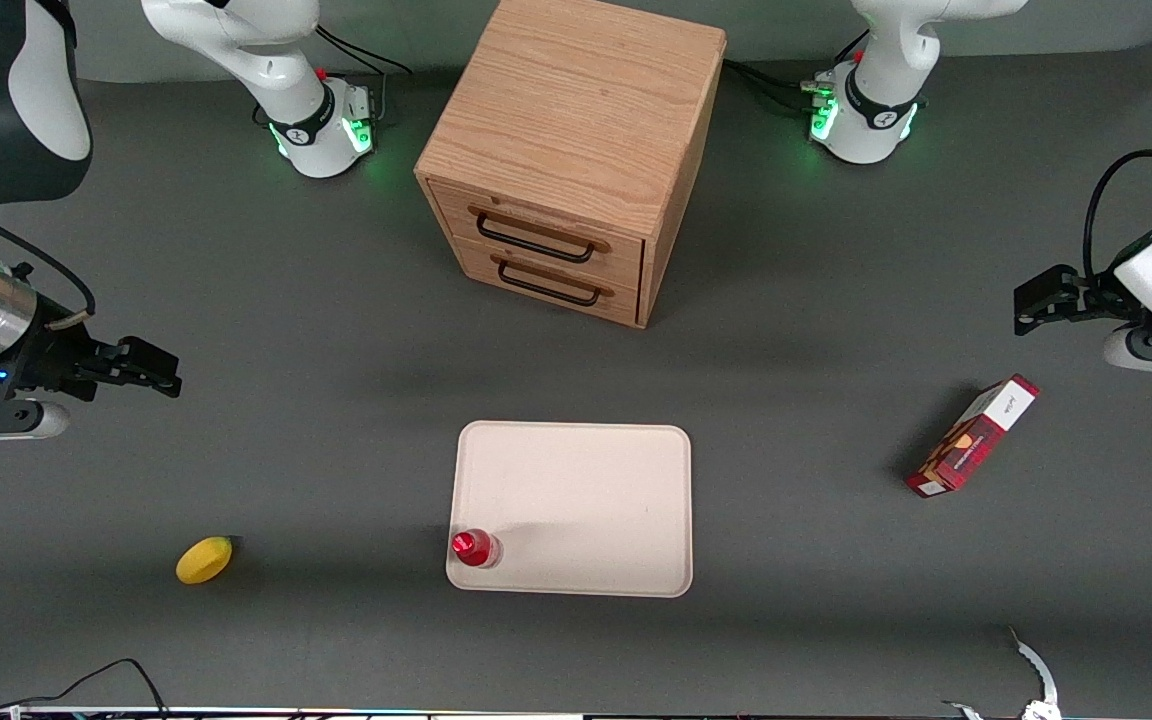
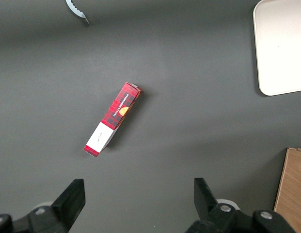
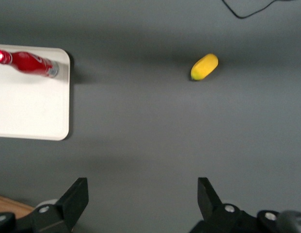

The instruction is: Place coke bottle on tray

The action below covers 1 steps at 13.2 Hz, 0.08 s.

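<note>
One coke bottle [image 1: 476,548] upright on tray [image 1: 586,500] corner | pincer [image 1: 161,372] empty, fingers apart, above bench [image 1: 336,450], well away

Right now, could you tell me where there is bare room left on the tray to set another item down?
Nearly all of the tray is bare. Only the corner nearest the lemon is taken, by the upright coke bottle. The open gripper is off toward the working arm's end of the table, holding nothing.
</note>
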Motion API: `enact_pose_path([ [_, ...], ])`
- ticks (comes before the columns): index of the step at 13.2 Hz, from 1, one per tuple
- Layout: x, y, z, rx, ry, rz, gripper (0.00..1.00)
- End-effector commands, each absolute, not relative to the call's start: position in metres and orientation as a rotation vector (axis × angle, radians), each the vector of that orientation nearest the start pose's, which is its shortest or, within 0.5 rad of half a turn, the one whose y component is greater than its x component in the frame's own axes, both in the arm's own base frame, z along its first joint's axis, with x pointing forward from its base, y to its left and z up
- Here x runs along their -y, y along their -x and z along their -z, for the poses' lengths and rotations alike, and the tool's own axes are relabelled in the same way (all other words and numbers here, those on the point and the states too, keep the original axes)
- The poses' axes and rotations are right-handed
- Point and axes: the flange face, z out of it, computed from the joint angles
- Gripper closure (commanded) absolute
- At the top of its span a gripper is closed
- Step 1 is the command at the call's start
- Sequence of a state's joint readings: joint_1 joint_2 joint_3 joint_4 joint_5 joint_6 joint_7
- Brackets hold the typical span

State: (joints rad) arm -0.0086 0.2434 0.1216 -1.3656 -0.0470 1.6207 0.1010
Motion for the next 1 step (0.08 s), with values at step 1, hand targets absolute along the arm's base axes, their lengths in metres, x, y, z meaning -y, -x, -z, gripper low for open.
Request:
enact_pose_path([
  [1,-0.0632,-0.6282,-0.591,0.005,3.165,-0.026,0.0],
])
